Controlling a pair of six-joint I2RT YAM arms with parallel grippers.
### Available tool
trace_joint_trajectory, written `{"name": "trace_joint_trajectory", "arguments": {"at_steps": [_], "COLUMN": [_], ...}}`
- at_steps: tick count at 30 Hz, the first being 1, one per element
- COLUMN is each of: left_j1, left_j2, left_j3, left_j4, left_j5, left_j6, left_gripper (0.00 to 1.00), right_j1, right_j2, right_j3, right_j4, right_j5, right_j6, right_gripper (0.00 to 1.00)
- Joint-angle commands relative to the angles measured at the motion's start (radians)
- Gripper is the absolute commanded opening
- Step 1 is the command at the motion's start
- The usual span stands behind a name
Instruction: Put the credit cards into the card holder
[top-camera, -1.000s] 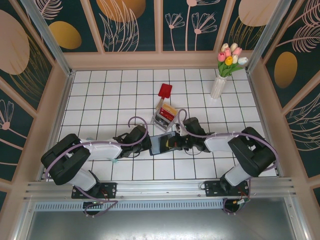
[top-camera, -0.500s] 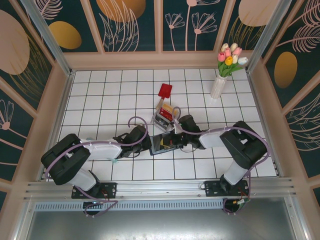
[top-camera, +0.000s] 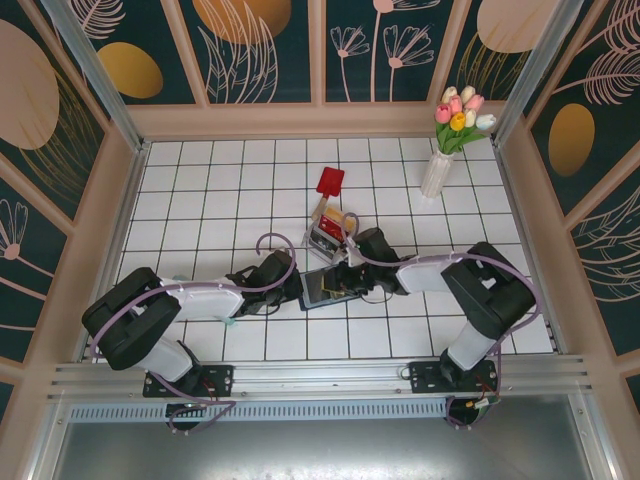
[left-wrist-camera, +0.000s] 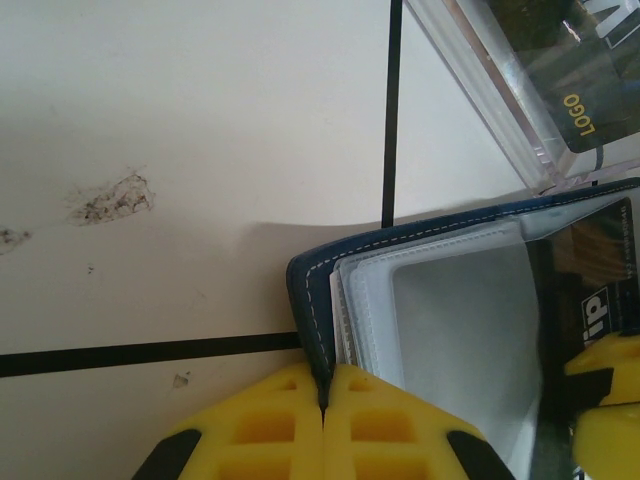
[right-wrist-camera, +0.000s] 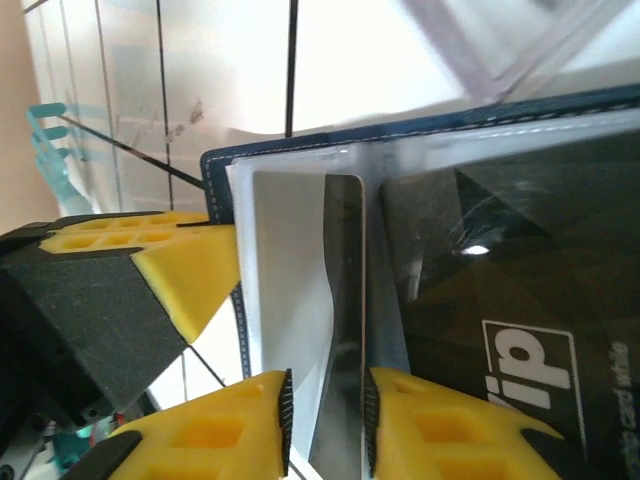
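Right arm (top-camera: 440, 275) has folded in since the earlier frame, elbow closer to centre. Left arm hasn't moved.

Top view: card holder (top-camera: 322, 288) lies open on the white tiled table (top-camera: 200, 200), near-centre, between the two claws. Left claw (top-camera: 297, 289) is at its left edge, right claw (top-camera: 348, 287) at its right. Clear box (top-camera: 328, 235) sits just far of it with red and yellow credit cards (top-camera: 335, 222) inside; the right arm looks the nearer one. Red paddle (top-camera: 330, 182) is farther back, vase (top-camera: 436, 172) far right. Walled booth, patterned panels.

Left wrist: left claw (left-wrist-camera: 322, 405) is clamped together on the holder's navy edge, grey-blue slots facing up.

Right wrist: right claw (right-wrist-camera: 325, 420) jaws are slightly apart around a dark card (right-wrist-camera: 345, 300), with a sliver of gap on one side, so probably let go. The card's long axis runs up-down, straight ahead of the claw into the slots.
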Motion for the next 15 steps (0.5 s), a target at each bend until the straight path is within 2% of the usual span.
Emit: {"name": "trace_joint_trajectory", "arguments": {"at_steps": [1, 7, 15], "left_j1": [-0.002, -0.001, -0.002], "left_j2": [0.031, 0.037, 0.036], "left_j3": [-0.030, -0.029, -0.027], "left_j4": [-0.081, -0.074, -0.072], "left_j5": [-0.016, -0.014, -0.015], "left_j6": [0.018, 0.019, 0.017], "left_gripper": [0.03, 0.03, 0.03], "right_j1": [-0.008, -0.003, 0.027], "right_j2": [-0.037, 0.002, 0.048], "right_j3": [0.019, 0.025, 0.056], "right_j4": [-0.093, -0.039, 0.009], "right_j5": [0.069, 0.028, -0.039], "right_j6": [-0.045, -0.024, -0.014], "right_gripper": [0.29, 0.27, 0.18]}}
